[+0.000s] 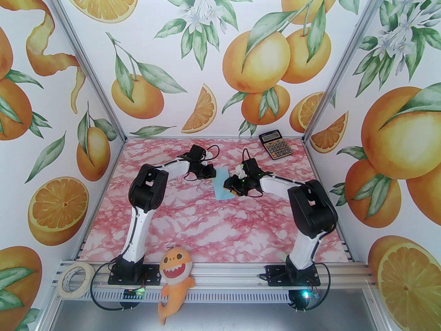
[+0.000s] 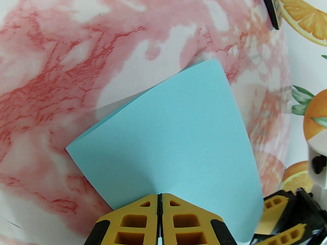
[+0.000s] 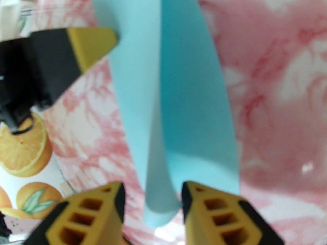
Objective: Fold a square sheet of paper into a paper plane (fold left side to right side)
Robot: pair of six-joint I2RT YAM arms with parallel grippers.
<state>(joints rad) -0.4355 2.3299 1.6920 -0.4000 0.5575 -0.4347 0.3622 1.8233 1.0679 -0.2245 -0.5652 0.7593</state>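
Orange-and-green printed panels (image 1: 220,47) of fruit, leaves and blossom close the cell on three sides in the overhead view. Below them lies the pink-and-white marbled tabletop (image 1: 193,219). It looks smooth and glossy, so a thin sheet lying flat on it would probably be hard to pick up. Two black-and-white arms reach from the bottom of the frame toward its centre. An orange plush toy (image 1: 175,274) and a roll of tape (image 1: 75,280) rest on the rail at the bottom. A black-and-gold calculator (image 1: 276,145) lies at the upper right of the tabletop, well apart from the work.

The square sheet of paper (image 1: 222,184), pale blue, is at frame centre between the two grippers. It is doubled over in a loose, uncreased bend with its layers apart. It is judged light, limp and easily crumpled. Hold is best taken at the free edges, leaving the bend clear to be pressed flat.

Left gripper (image 2: 159,195): jaws pressed together, pressing down on top of the sheet, inside its edge, at the bottom centre of the left wrist view.

Right gripper (image 3: 153,187): jaws spread, straddling the rounded bend at the bottom of the right wrist view, not clamped on it.
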